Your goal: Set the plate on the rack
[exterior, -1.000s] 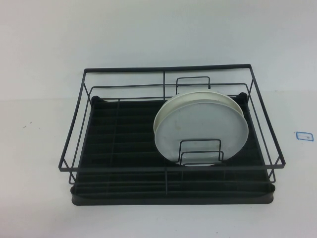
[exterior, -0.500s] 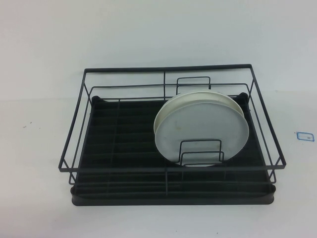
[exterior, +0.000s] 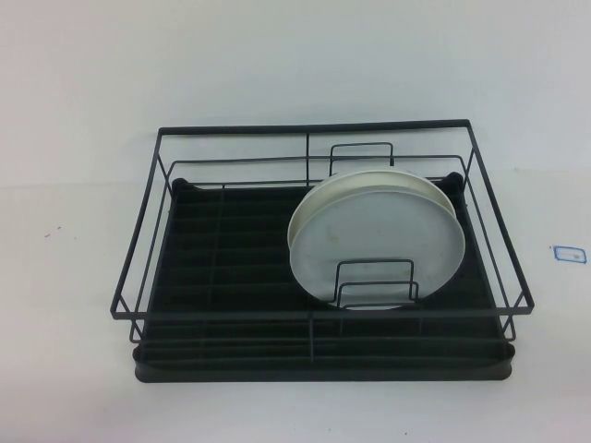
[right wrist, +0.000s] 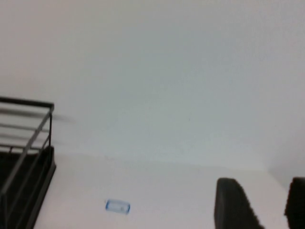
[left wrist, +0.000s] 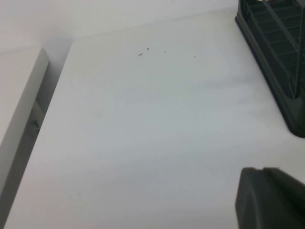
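The black wire rack (exterior: pixel 231 138) stands in the middle of the white table in the high view. The pale grey-white plate (exterior: pixel 374 235) stands on edge in the rack's right half, leaning between small upright wire loops. A cream-white plate's rim (exterior: pixel 392 177) shows just behind it. Neither arm appears in the high view. My left gripper (left wrist: pixel 264 171) hangs over bare table beside a corner of the rack (left wrist: pixel 271 47), fingers together and empty. My right gripper (right wrist: pixel 262 188) is open and empty, off the rack's (right wrist: pixel 28 143) right side.
A small blue-edged label (exterior: pixel 566 251) lies on the table right of the rack; it also shows in the right wrist view (right wrist: pixel 117 206). A pale wall stands behind the table. A table edge and gap (left wrist: pixel 28 129) show in the left wrist view.
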### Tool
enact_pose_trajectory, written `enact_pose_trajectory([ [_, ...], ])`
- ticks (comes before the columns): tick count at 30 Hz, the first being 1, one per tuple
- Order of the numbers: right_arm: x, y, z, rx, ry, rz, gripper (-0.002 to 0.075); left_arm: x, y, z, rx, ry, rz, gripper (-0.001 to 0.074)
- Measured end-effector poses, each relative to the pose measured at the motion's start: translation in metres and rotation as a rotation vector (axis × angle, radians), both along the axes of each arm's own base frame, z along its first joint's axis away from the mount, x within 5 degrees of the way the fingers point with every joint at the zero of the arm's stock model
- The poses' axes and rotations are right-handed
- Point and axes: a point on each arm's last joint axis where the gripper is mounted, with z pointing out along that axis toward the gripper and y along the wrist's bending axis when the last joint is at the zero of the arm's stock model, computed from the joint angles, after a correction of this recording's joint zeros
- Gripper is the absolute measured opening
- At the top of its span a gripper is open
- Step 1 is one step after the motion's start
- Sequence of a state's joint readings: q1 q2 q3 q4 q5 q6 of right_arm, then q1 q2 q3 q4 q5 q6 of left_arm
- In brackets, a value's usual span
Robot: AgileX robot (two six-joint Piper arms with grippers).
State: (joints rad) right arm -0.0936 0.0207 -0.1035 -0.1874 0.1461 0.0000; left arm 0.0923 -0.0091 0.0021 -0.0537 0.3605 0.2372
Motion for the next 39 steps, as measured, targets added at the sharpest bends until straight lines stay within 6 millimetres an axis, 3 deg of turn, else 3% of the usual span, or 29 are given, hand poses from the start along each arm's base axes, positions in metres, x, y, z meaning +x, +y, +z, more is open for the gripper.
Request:
enact_pose_trajectory([
  [9,0.000,0.002,-0.053,0.197,0.232,-0.003,0.0293,0.000,0.000,0.000,0.000,0.000,0.000,0.0000],
  [13,-0.002,0.004,-0.063,0.236,0.311,-0.005,0.0293,0.000,0.000,0.000,0.007,0.001,-0.002,0.0000],
  [22,-0.003,0.010,-0.066,0.177,0.355,0.114,0.0293,0.000,0.000,0.000,0.007,0.001,-0.002,0.0000],
  [30,-0.003,0.004,-0.066,0.229,0.339,-0.013,0.0293,0.000,0.000,0.000,0.007,0.001,-0.002,0.0000],
  [39,-0.003,0.004,-0.066,0.232,0.337,-0.023,0.0290,0.000,0.000,0.000,0.007,0.001,-0.002,0.0000],
])
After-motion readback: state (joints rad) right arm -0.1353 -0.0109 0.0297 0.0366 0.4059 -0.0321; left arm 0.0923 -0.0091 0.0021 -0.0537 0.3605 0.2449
